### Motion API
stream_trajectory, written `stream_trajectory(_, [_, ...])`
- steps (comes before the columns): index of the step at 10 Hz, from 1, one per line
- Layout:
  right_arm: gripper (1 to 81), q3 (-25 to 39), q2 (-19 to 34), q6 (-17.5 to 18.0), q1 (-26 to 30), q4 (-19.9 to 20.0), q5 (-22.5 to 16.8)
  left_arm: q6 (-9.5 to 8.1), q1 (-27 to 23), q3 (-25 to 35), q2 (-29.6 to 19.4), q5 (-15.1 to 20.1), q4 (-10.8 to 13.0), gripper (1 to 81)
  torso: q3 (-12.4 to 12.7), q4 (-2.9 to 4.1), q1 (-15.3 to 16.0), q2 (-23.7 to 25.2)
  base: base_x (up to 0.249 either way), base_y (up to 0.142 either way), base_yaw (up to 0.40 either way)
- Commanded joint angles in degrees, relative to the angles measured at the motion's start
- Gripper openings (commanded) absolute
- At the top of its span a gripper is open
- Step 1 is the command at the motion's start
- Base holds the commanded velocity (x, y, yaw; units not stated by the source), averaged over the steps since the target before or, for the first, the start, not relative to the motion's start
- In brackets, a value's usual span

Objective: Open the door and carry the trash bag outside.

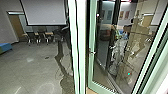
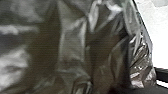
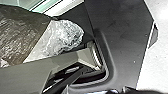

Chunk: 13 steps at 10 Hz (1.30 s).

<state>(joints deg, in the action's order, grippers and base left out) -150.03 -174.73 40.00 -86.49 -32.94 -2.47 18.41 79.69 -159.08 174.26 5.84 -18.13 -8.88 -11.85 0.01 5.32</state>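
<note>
A glass door [image 1: 93, 50] with a pale green frame stands across the middle and right of the head view. Through or on its glass shows a shiny, crumpled shape like the trash bag, possibly a reflection. Dark shiny plastic of the trash bag [image 2: 72, 45] lies close to the camera in the left wrist view, with creases and highlights. In the right wrist view the bag [image 3: 20, 32] appears as brown and clear crinkled plastic beside the robot's dark plate. How either gripper stands on the bag cannot be made out.
At the left of the head view, chairs [image 1: 40, 37] and a table stand below a projection screen [image 1: 45, 12]. A blue seat [image 1: 5, 47] is by the left wall. Another pale green frame post [image 1: 79, 50] rises close to the robot, left of the glass.
</note>
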Motion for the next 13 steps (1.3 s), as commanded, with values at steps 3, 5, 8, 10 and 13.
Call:
stream_trajectory(3, [81.1, 0.5, -1.3, -1.3, 0.0, -2.8, -1.1, 0.58, -3.4, -0.1, -0.1, 3.6, 0.3, 1.0, 0.0, 0.0, 0.0, 0.0, 0.0, 0.0, 0.0])
stream_trajectory(5, [81.1, -2.3, -2.0, -7.7, -0.6, 3.9, 0.9, 0.49, -3.4, -0.1, 0.2, 3.6, 0.4, 1.0, 0.0, 0.0, 0.0, 0.0, 0.0, 0.0, 0.0])
stream_trajectory(8, [81.1, -7.5, -3.1, -32.3, 0.4, 29.9, 2.2, 0.49, -3.4, -0.1, 0.2, 3.5, 0.5, 1.0, 0.0, 0.0, 0.0, 0.0, 0.0, 0.0, 0.0])
stream_trajectory(10, [81.1, -5.3, -2.0, -33.7, 1.2, 30.4, 2.0, 0.4, -3.4, -0.1, 0.0, 3.0, 0.4, 1.0, 0.0, 0.0, 0.0, 0.0, 0.0, 0.0, 0.0])
stream_trajectory(13, [81.1, -5.4, -2.1, -33.3, 2.3, 30.6, 1.4, 0.49, -3.4, -0.2, -0.2, 2.9, 0.4, 1.0, 0.0, 0.0, 0.0, 0.0, 0.0, 0.0, 0.0])
